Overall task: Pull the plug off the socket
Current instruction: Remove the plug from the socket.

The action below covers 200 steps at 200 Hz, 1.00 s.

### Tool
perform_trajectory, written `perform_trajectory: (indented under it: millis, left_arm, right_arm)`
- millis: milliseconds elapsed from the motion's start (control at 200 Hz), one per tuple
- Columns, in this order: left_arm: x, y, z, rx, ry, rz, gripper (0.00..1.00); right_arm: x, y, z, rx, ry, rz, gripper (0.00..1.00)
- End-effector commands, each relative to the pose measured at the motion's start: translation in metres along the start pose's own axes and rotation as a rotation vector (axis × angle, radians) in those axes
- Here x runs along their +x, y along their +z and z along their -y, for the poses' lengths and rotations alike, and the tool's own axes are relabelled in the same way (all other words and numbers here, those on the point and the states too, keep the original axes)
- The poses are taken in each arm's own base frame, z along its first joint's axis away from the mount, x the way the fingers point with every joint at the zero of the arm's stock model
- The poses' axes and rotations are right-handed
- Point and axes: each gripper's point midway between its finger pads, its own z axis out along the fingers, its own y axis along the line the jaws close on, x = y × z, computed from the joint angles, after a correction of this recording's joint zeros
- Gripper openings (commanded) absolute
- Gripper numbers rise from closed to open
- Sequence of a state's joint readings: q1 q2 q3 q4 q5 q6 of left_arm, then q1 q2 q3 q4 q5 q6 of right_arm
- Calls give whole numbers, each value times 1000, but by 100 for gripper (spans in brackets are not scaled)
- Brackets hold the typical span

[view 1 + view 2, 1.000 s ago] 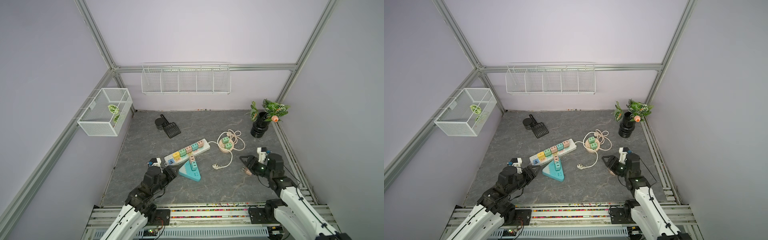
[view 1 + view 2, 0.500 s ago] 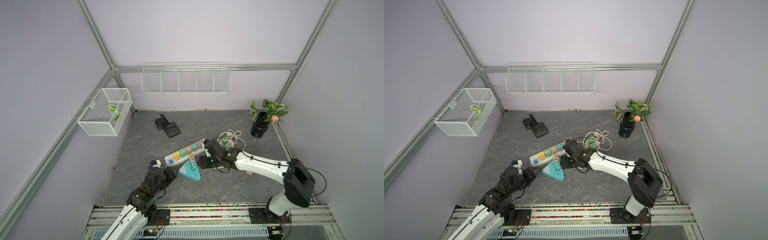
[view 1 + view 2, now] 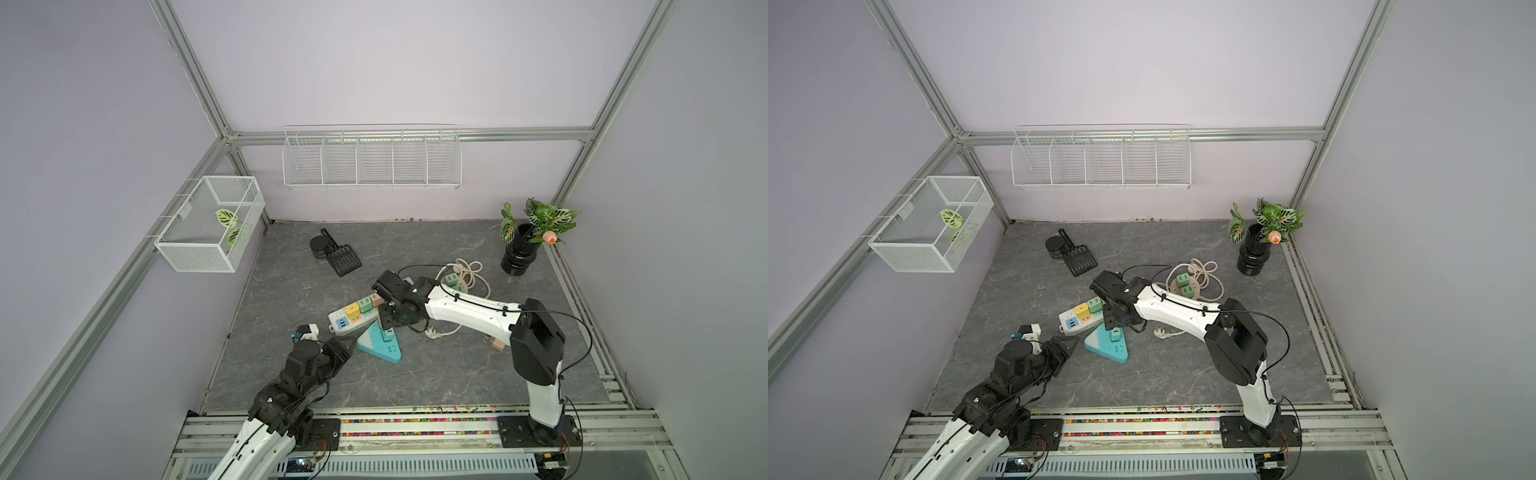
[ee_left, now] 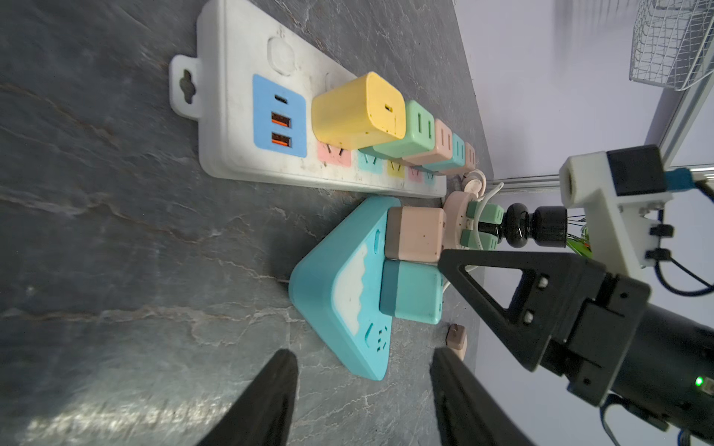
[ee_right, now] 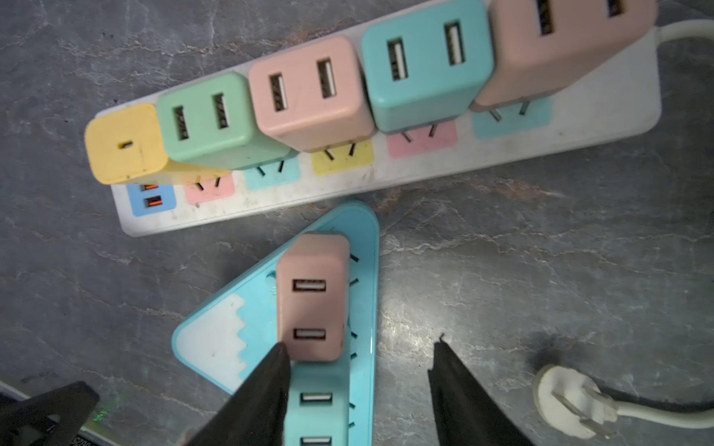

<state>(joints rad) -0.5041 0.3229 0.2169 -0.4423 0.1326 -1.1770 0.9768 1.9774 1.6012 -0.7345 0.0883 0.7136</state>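
Note:
A teal triangular socket [image 3: 380,347] [image 5: 359,270] lies on the grey floor, its tip against a white power strip [image 3: 338,322] [image 5: 579,127]. A pink plug [image 5: 313,297] [image 4: 415,233] and a teal plug [image 5: 317,405] [image 4: 411,291] stand in the triangular socket. My right gripper [image 5: 362,343] [image 3: 386,320] hovers over them, open; one finger [image 5: 266,386] overlaps the pink plug's corner, and the teal plug sits partly between the fingers. My left gripper [image 4: 363,353] [image 3: 347,343] is open, low beside the triangle's near corner, with nothing in it.
The strip carries yellow [image 4: 359,112], green, pink and blue plugs in a row. A loose white plug [image 5: 568,401] on its cable lies right of the triangle. Behind are a round socket [image 3: 455,282] with green plugs, a black vase [image 3: 519,257], a black scoop [image 3: 340,257].
The right arm has swung from the table's right side across to the triangular socket and settled lower over its plugs. The left arm has stayed put.

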Motion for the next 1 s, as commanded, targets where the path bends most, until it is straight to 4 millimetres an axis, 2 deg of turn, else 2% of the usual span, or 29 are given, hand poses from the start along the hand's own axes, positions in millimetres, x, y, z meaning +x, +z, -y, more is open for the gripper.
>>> perform_trajectory:
  millis: [0,195,285,445,605,615,625,750,800,810,830,995]
  left_arm:
    - [2,3,-4,-7,-8,-12,61]
    - [6,8,0,28,-15,-32,61]
    - [10,13,1,48,-26,-54,61]
    - [13,20,0,46,-47,-75,60]
    - [12,31,-2,23,-58,-86,60]
    - [17,34,-14,0,-63,-97,60]
    - [18,35,-16,-4,-65,-101,60]
    - [23,46,-16,-17,-87,-144,60]
    - [27,50,-26,-65,-99,-168,60]
    - [24,51,-16,-51,-96,-164,61]
    - [23,52,-13,-56,-97,-171,60]
    - [30,63,-22,-128,-113,-225,60]
  right_arm:
    - [25,1,-10,-39,-67,-57,59]
    - [36,14,-3,0,-52,-112,58]
    - [37,20,-4,8,-55,-128,50]
    - [30,17,-5,14,-69,-104,39]
    - [33,19,-6,3,-79,-114,26]
    - [33,20,-6,2,-78,-115,26]
    - [34,19,-6,1,-78,-115,25]
    - [36,20,-11,-44,-62,-104,24]
    - [36,21,-12,-55,-53,-104,23]
    - [36,21,-12,-59,-51,-103,23]
    - [36,22,-12,-62,-46,-108,23]
    - [38,25,-18,-99,-28,-117,23]
